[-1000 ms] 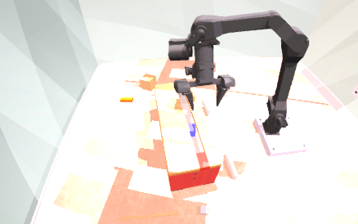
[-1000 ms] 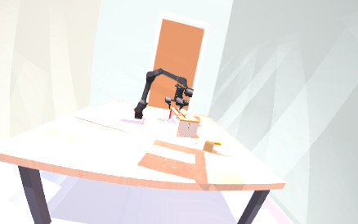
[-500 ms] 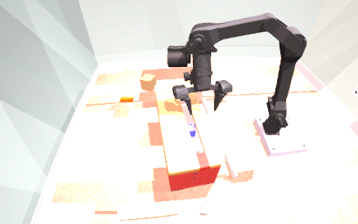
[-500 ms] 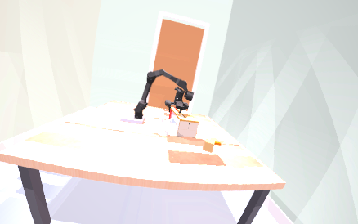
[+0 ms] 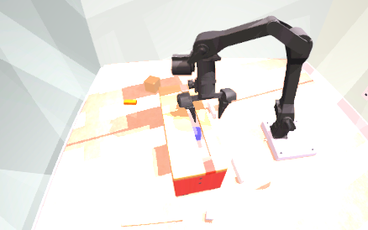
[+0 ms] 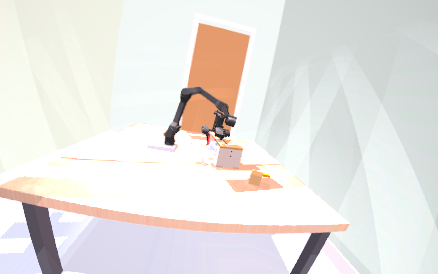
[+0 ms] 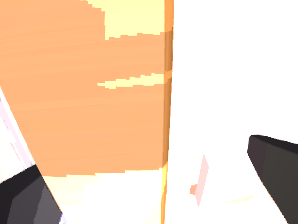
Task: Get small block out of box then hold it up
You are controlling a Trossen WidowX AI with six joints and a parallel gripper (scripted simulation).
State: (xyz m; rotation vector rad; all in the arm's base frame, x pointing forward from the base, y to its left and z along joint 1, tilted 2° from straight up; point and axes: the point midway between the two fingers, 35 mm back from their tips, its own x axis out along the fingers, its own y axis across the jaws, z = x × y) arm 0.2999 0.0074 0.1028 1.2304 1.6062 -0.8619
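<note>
The box (image 5: 186, 155) (image 6: 228, 157) stands on the table, with a red end face in the top view and a pale one in the exterior view. A small blue block (image 5: 197, 133) shows within the box's long outline, near its middle; its height inside is unclear. My gripper (image 5: 207, 119) (image 6: 218, 141) (image 7: 161, 154) is open and empty, pointing down by the box. In the wrist view the box's wooden top (image 7: 100, 125) and its straight edge lie between the two fingers. The blue block is not clearly visible there. The shelf and its two ends cannot be made out.
A brown cube (image 5: 152, 84) (image 6: 255, 178) and a small orange bar (image 5: 130, 101) (image 6: 266, 175) lie beyond the box. A pale bar (image 5: 237, 171) lies between the box and the arm's base (image 5: 292, 147). A small pale piece (image 5: 208, 216) lies beyond the red end.
</note>
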